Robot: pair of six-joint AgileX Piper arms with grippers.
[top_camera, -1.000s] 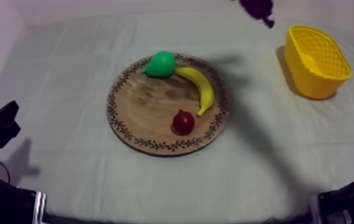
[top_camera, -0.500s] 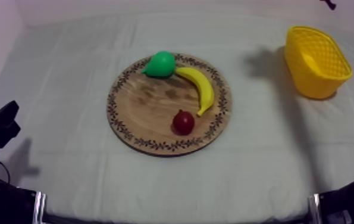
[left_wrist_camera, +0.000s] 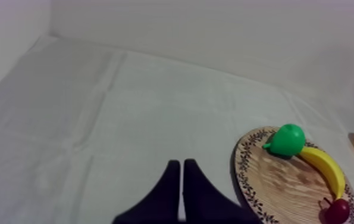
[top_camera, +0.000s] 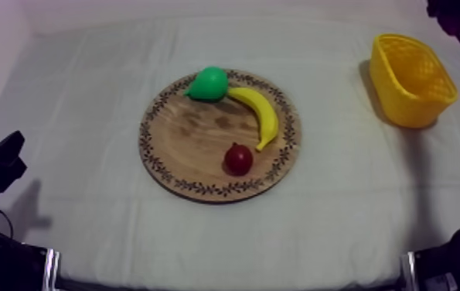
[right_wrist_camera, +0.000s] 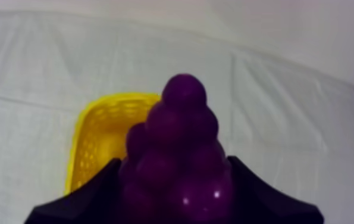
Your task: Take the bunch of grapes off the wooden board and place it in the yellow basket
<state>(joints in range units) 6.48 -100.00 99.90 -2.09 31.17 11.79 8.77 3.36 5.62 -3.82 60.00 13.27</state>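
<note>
Right gripper (right_wrist_camera: pixel 176 182) is clamped on the grapes (right_wrist_camera: pixel 179 143). In the top view they have travelled right into the upper right corner, probably almost over the basket (top_camera: pixel 403 108), so release looks close. Left gripper (left_wrist_camera: pixel 182 179) is closed, empty.

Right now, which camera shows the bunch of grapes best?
The right wrist view: the bunch of grapes sits large and close, gripped in the right claw, with the yellow basket behind it. In the top view a dark purple part of it shows at the upper right edge, past the basket.
</note>
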